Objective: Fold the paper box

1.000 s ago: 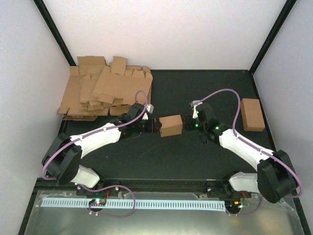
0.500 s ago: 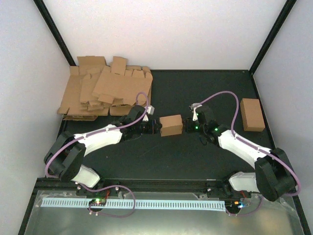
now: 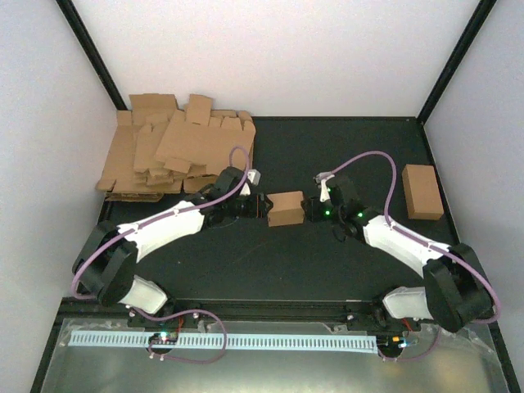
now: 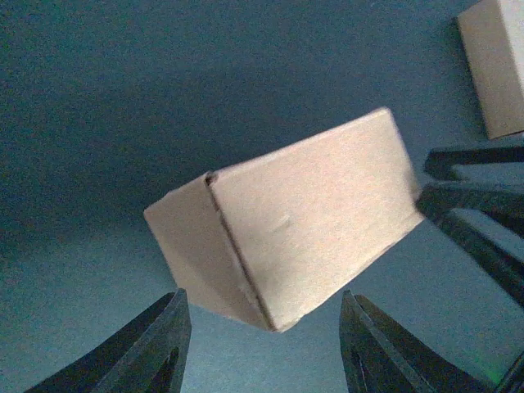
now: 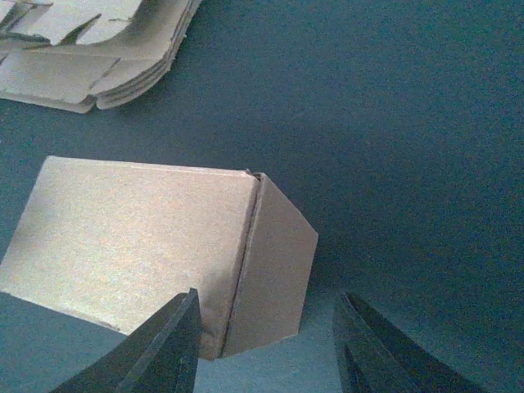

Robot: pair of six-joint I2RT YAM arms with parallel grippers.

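Note:
The paper box (image 3: pixel 286 209) is held up off the black mat between my two grippers as a closed brown carton with no loose flap showing. My left gripper (image 3: pixel 262 208) faces its left end, open. In the left wrist view the paper box (image 4: pixel 303 229) sits tilted just beyond the left gripper (image 4: pixel 264 296), pressed against its fingertips. My right gripper (image 3: pixel 309 208) faces the right end, also open. In the right wrist view the box's end face (image 5: pixel 274 270) lies just ahead of the right gripper (image 5: pixel 266 296), its near corner by the left finger (image 5: pixel 164 348).
A heap of flat cardboard blanks (image 3: pixel 176 151) fills the back left corner of the mat, and its edge (image 5: pixel 98 57) shows in the right wrist view. A second closed brown box (image 3: pixel 422 192) lies at the right, near the enclosure wall.
Both grippers have stayed close to the box's ends. The left wrist has shifted slightly toward the back. The box has barely moved.

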